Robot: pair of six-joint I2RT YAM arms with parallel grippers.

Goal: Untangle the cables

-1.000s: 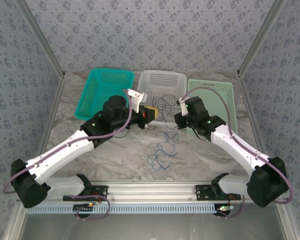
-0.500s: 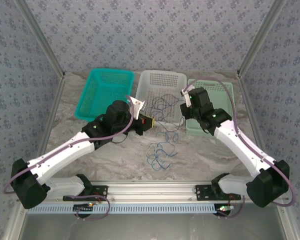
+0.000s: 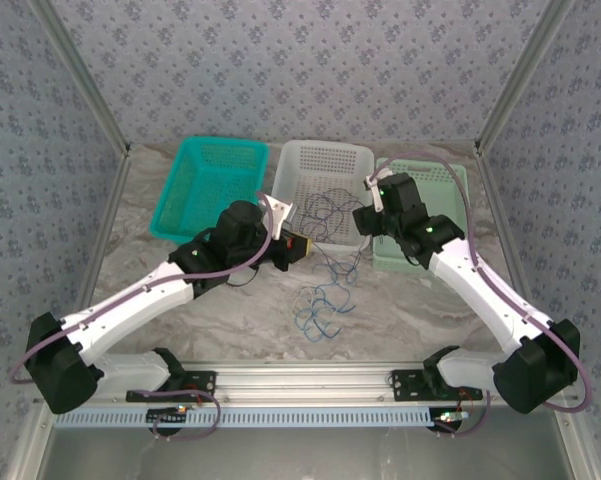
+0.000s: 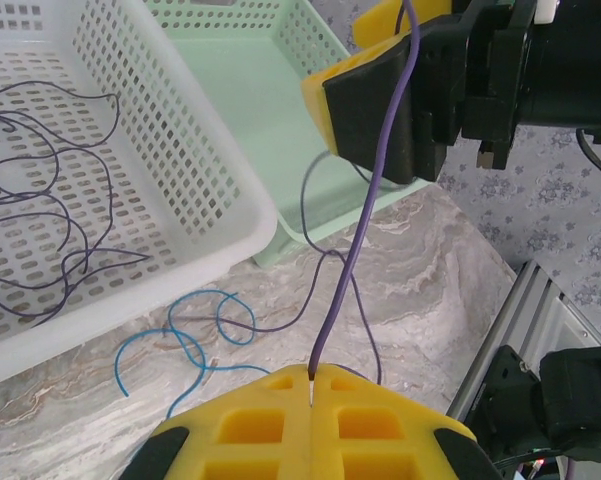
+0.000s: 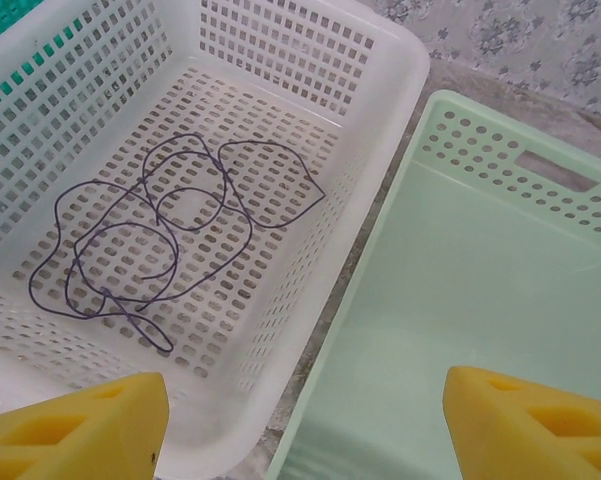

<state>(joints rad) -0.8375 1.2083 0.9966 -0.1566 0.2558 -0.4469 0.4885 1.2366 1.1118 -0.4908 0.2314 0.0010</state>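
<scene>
While floral walls [image 3: 310, 70] surround, marbled tabletop [image 3: 230, 335] bears cables [image 3: 320, 310].

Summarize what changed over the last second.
The right hand moved farther out, above the white basket and green basket rims, opening its jaws; nothing sits between them. The left hand stayed shut on the purple cable, shifting only slightly. The blue cables lie unmoved.

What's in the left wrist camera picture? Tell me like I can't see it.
The left gripper is shut on a thin purple cable that stretches up past the right gripper. On the left, a white basket holds dark cable loops, a pale green basket sits beside it, and a blue cable curls on the marble table.
</scene>
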